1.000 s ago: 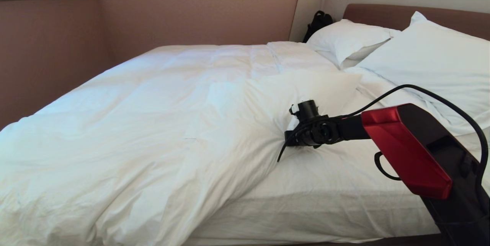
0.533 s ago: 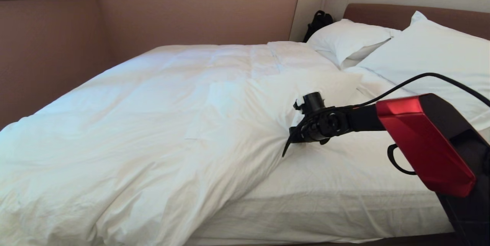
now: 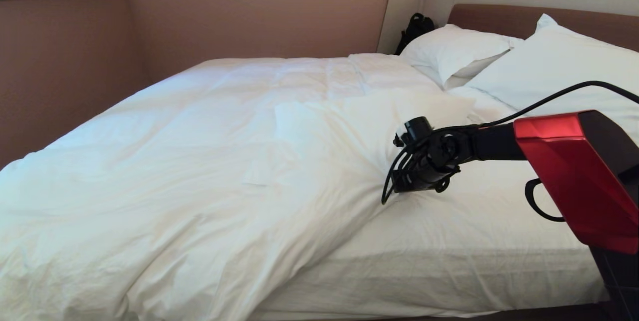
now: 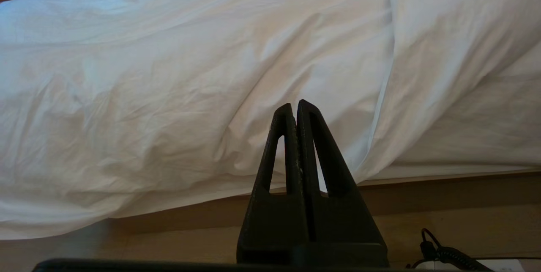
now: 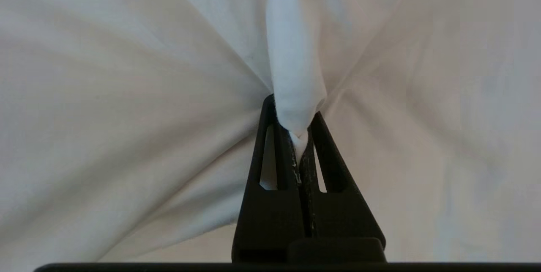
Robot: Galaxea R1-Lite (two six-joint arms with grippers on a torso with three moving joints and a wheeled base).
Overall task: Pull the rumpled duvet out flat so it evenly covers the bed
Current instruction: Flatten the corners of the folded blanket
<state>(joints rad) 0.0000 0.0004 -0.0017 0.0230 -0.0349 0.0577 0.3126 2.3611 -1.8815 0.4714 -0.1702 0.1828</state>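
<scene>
Pinching a fold of the duvet between pressed-together fingers, the right gripper sits at the cover's right edge, mid-bed; in the head view its tip is hidden behind the wrist. Compared with a second ago, the wrist has shifted a little right and slightly up in the head view, the red forearm has risen with it, and the duvet's folded-back flap beside the wrist has been drawn a bit toward the right, with fresh tension creases running to the grip.

The duvet lies bunched over the left and middle of the bed, spilling over the near-left edge, its right border running diagonally from the grip to the near edge. To the right of that border the sheet is bare. Two pillows rest at the far right against the headboard.

The left gripper hangs off the near side of the bed, its fingers pressed together on nothing, pointing at the overhanging duvet.
</scene>
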